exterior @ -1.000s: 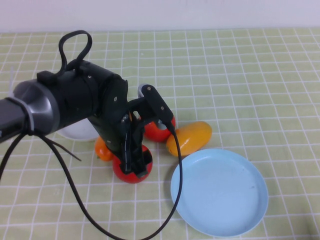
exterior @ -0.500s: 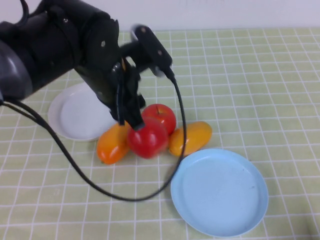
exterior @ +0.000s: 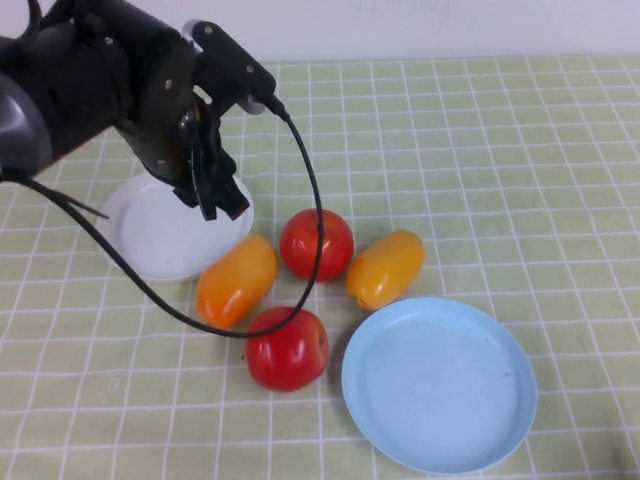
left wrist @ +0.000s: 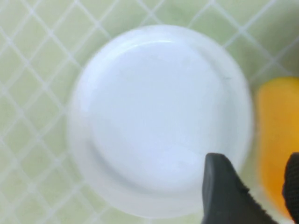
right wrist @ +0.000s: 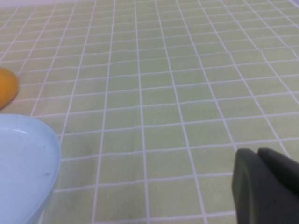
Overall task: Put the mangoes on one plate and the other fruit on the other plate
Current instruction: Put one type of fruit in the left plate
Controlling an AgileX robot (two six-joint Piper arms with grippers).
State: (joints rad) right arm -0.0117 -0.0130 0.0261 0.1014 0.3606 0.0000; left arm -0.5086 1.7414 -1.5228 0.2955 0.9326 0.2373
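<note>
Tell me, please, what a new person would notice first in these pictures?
The bulky black left gripper hangs empty above the white plate on the table's left side, holding nothing. In the middle lie two red apples and two orange mangoes, all on the checked cloth, none on a plate. The light blue plate sits empty, and the right gripper rests shut near it.

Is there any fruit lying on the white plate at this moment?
No, the white plate is bare in the left wrist view; both apples and both mangoes lie on the tablecloth.
</note>
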